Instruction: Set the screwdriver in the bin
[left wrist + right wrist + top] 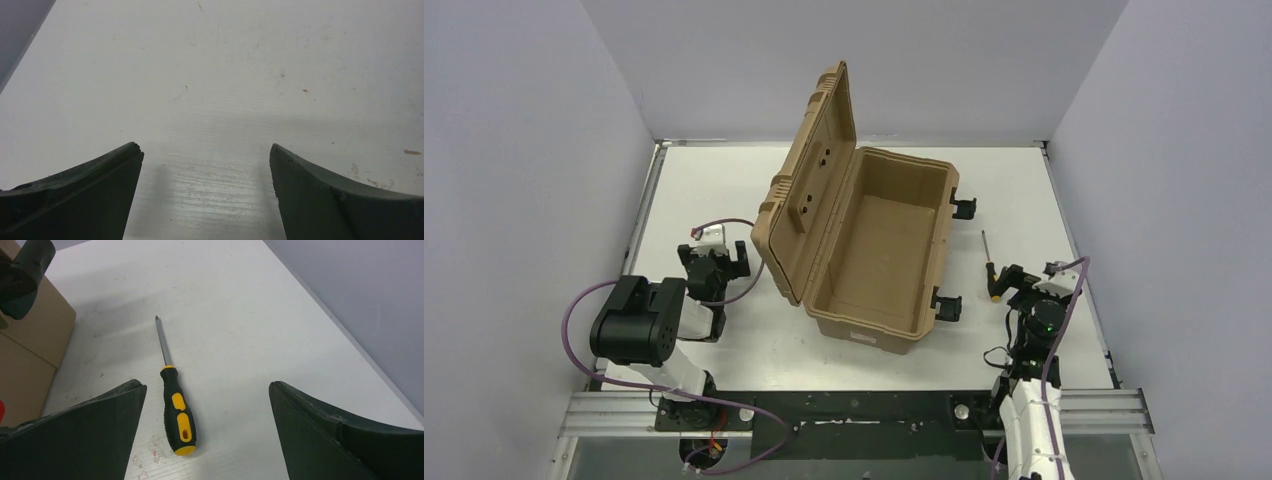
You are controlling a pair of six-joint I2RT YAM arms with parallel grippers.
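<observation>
The screwdriver (176, 407), black-and-yellow handle and thin dark shaft, lies flat on the white table right of the bin, shaft pointing away; it shows small in the top view too (990, 267). My right gripper (207, 390) hovers just above it, open wide, the handle lying between the fingers nearer the left one, untouched. The bin (929, 180) is a tan case in mid-table with its ribbed lid (812, 180) standing open to the left. My left gripper (206, 150) is open over bare table, left of the bin (714, 255).
Black latches (947, 305) stick out from the bin's right side, toward the screwdriver. The bin's tan corner (30, 340) fills the left edge of the right wrist view. The table's right edge meets the grey wall (360, 290).
</observation>
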